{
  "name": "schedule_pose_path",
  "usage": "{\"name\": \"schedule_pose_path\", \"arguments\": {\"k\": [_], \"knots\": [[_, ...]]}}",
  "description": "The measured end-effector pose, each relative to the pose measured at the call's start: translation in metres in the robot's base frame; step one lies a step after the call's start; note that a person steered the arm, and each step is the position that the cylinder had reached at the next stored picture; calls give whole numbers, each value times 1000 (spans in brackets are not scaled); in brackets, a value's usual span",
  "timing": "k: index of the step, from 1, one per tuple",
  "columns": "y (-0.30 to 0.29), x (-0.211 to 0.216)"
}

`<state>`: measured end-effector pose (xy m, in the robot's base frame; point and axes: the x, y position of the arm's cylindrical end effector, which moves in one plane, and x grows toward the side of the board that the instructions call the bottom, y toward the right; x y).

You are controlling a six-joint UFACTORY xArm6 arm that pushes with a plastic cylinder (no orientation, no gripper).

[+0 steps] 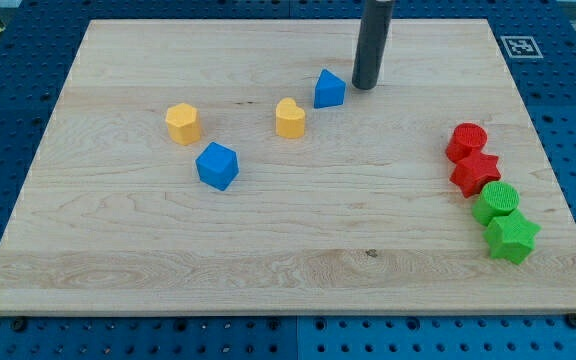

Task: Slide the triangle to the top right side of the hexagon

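A blue triangle block (329, 89) sits in the upper middle of the wooden board. My tip (366, 86) is just to its right, close to it, with a small gap. A yellow hexagon block (182, 123) sits at the left of the board, far to the triangle's left. A yellow heart block (290, 117) lies just below and left of the triangle.
A blue cube (217, 165) sits below and right of the hexagon. At the right edge stand a red cylinder (466, 141), a red star (476, 172), a green cylinder (496, 202) and a green star (512, 236) in a column. The board (118, 260) lies on a blue pegboard.
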<state>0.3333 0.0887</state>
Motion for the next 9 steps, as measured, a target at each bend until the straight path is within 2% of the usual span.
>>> {"name": "schedule_pose_path", "arguments": {"k": [4, 5, 7, 9], "knots": [[-133, 11], [-124, 11], [-65, 24], [-74, 35]]}}
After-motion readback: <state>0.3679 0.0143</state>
